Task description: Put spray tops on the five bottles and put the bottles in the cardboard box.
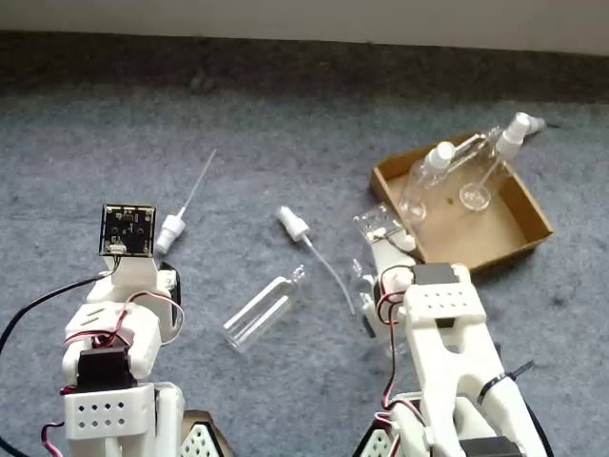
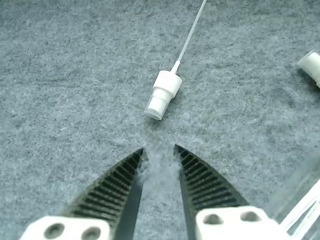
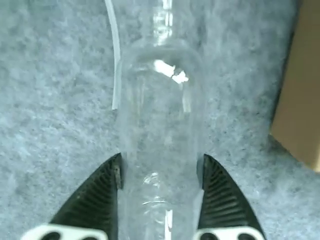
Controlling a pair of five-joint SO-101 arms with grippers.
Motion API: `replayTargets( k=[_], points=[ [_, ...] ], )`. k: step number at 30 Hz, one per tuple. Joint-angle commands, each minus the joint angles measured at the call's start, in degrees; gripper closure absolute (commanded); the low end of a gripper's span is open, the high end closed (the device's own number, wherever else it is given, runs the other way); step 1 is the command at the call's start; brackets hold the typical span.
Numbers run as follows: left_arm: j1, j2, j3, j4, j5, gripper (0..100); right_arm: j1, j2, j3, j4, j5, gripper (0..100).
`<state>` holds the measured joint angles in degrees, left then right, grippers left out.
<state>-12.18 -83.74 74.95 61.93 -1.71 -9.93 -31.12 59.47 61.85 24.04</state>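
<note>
A grey, felt-like tabletop (image 1: 285, 124) lies under the left end effector (image 2: 159, 149) and the right end effector (image 3: 161, 157), running on ahead of both. Far ahead, a dark strip (image 1: 285, 52) borders it, with a pale band (image 1: 285, 17) beyond.

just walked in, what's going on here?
The left tool is open, just short of a loose spray top. The right tool is opening around a clear bottle beside the cardboard box, which holds two capped bottles. Between the arms lie another bottle and a second top.
</note>
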Motion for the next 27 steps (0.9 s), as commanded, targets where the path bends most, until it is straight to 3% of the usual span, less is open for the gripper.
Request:
replayTargets(
  k=[1, 12, 18, 27],
  points=[
    [0.92, -0.57, -0.31, -0.79, 0.44, 95, -1.45, 0.48, -2.68, 0.57, 5.01, 81.3],
    [0.92, -0.57, -0.22, -0.97, 0.26, 95, -6.37, -5.32, -3.82, 3.65, 7.38, 78.2],
    [0.92, -0.57, -0.22, -0.97, 0.26, 95, -8.40, -4.00, -11.38, 10.95, 9.05, 75.9],
    [0.92, -0.57, -0.22, -0.97, 0.18, 95, -8.48, 2.24, -17.10, 10.68, 11.52, 71.9]
  ],
)
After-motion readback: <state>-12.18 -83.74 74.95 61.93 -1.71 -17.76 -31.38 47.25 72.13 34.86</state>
